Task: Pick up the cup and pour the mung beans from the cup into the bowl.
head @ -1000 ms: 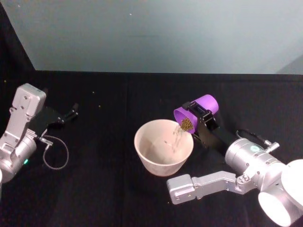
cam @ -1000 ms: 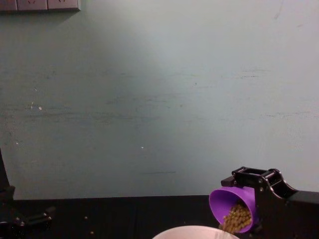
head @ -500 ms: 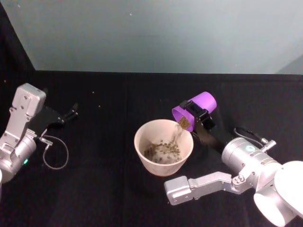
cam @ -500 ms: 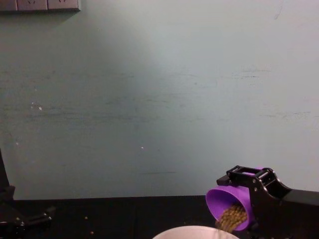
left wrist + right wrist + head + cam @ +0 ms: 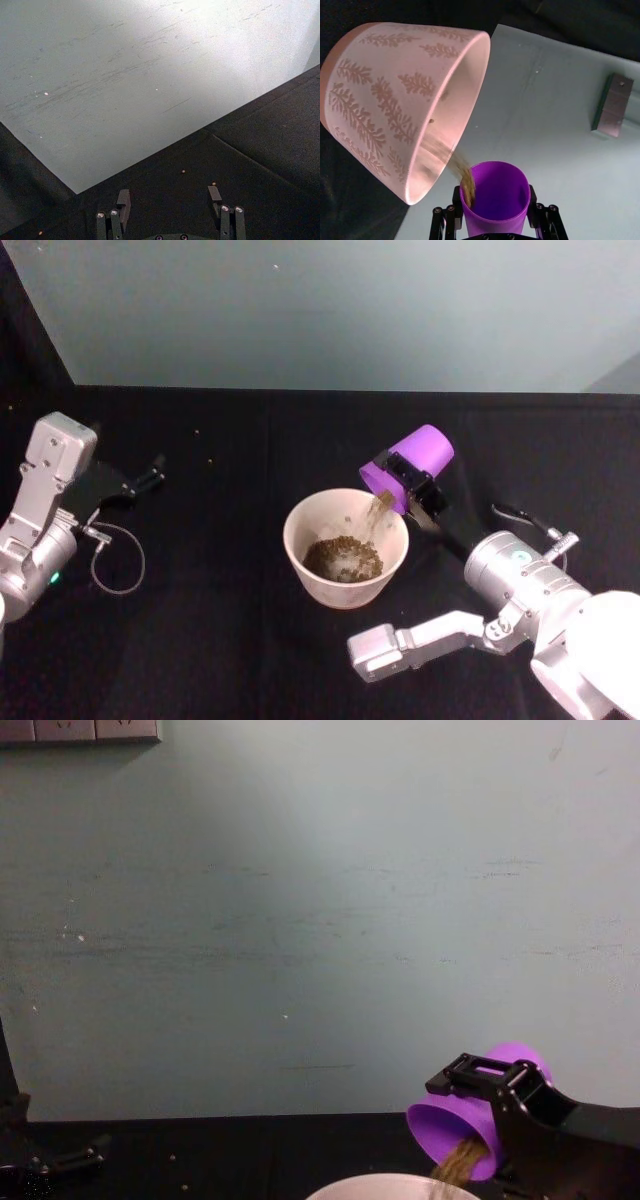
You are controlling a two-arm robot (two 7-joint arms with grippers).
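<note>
My right gripper (image 5: 412,483) is shut on the purple cup (image 5: 408,467) and holds it tipped over the right rim of the bowl (image 5: 297,555). A stream of mung beans (image 5: 379,510) falls from the cup's mouth onto a brown heap of beans (image 5: 343,559) inside the bowl. The right wrist view shows the cup (image 5: 495,198) between the fingers, beans (image 5: 466,178) spilling over its lip toward the pinkish bowl (image 5: 395,110) with a fern pattern. In the chest view the tilted cup (image 5: 455,1131) hangs just above the bowl's rim (image 5: 390,1185). My left gripper (image 5: 169,201) rests open at the table's left side.
The table (image 5: 230,640) is covered in black cloth, with a pale wall behind it. A few loose beans (image 5: 197,434) lie on the cloth at the far left. A thin cable loop (image 5: 118,565) hangs beside my left arm (image 5: 45,500).
The cup has tipped further, its base rising. The bowl went from nearly empty to holding a heap of beans. The left arm has not moved.
</note>
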